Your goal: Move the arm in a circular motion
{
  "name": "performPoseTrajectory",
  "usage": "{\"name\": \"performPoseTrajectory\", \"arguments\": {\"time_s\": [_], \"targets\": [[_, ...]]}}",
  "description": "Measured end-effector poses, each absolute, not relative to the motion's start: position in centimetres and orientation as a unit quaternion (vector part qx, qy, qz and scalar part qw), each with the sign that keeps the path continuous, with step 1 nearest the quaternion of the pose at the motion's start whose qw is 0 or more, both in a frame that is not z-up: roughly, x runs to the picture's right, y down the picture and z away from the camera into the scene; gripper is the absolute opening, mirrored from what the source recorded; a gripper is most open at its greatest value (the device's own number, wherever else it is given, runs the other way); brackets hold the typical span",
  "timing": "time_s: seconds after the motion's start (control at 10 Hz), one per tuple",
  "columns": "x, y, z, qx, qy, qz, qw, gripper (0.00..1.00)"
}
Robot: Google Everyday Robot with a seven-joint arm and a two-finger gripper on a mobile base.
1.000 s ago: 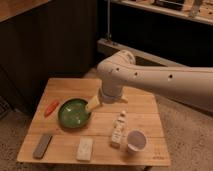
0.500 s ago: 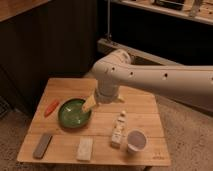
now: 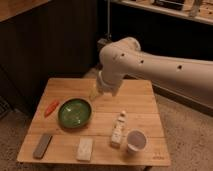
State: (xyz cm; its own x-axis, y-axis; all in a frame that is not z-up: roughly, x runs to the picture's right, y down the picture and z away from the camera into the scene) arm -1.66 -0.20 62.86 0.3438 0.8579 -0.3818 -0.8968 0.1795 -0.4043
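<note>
Wood tabletop carries an orange carrot, a green bowl with my jaws near its right rim (spread or pressed, I cannot tell), a bottle and a cup, so my arm, reaching in from the right, should sweep its circle level and clear above them.

You're looking at small wooden desk on speckled floor, dark panelled wall behind, pale shelf top right, dim warm light. Hand hangs above desk middle.

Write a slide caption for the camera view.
Cream-white tubular robot arm reaches over a square wooden table, pale yellowish gripper poised near the round green bowl.
</note>
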Motion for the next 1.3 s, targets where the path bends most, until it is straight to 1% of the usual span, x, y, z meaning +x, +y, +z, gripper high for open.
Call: {"name": "performPoseTrajectory", "arguments": {"time_s": [0.2,0.3,0.4,0.5,0.6,0.7,0.9,1.0,1.1,1.2,1.3], "targets": [[-2.1,-4.2,63.9,-0.290,0.004,0.568,0.770,0.29],[-2.0,-6.3,65.1,-0.288,-0.012,0.567,0.772,0.18],[-1.9,-7.8,65.9,-0.287,-0.022,0.566,0.773,0.14],[-2.0,-8.9,66.7,-0.286,-0.030,0.565,0.773,0.14],[-1.9,-10.1,67.6,-0.287,-0.042,0.567,0.771,0.20],[-0.7,-12.0,69.1,-0.280,-0.054,0.578,0.765,0.32],[1.4,-14.1,71.1,-0.266,-0.068,0.601,0.750,0.50],[3.3,-14.6,72.4,-0.258,-0.066,0.624,0.735,0.60],[5.9,-14.0,73.9,-0.253,-0.056,0.651,0.714,0.72],[8.1,-13.0,75.0,-0.250,-0.045,0.670,0.697,0.78],[10.6,-11.6,75.9,-0.248,-0.032,0.688,0.681,0.80]]}}
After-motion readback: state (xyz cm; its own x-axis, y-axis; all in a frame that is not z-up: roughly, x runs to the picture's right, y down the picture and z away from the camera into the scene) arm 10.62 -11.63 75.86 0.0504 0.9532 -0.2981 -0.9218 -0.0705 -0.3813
